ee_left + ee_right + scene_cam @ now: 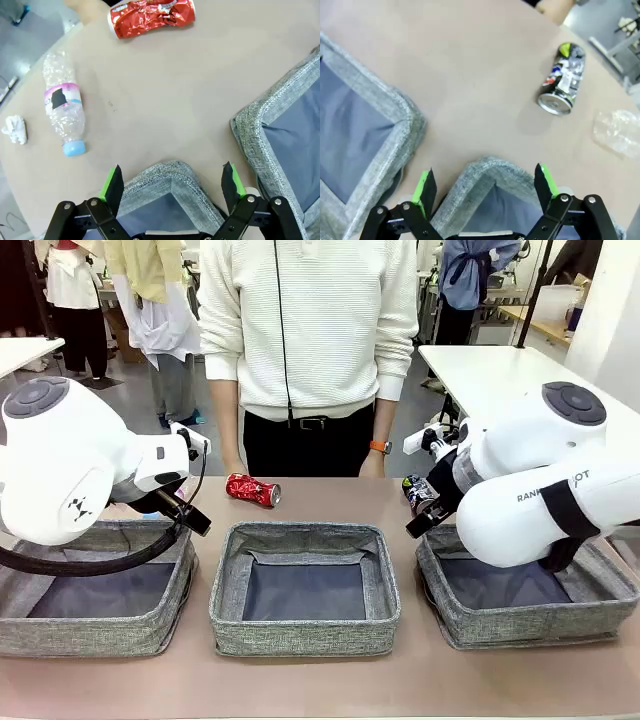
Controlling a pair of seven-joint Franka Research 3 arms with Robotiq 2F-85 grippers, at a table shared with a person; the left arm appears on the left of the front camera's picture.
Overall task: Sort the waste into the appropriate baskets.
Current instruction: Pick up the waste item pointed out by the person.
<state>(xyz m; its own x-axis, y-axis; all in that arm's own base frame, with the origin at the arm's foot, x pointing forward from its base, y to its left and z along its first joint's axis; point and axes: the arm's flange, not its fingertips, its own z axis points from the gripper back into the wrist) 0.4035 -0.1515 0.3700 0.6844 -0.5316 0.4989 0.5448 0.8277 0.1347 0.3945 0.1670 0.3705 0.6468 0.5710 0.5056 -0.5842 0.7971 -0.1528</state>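
The waste (252,489) lies unsorted on the surface (165,90): red can (151,18) and bottle (64,107) beyond the open, empty left hand (172,172), dark can (563,79) beyond the open right hand (485,174), both poised over basket rims (160,175), probably to reach.

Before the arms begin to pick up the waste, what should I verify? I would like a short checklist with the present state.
1. Left gripper open and holding nothing: ok.
2. Right gripper open and holding nothing: ok.
3. Middle basket floor bare: ok.
4. Red can lying free on the table: ok.
5. Dark can lying free on its side: ok.
6. Person's hand away from the red can: not ok, it is close beside it.
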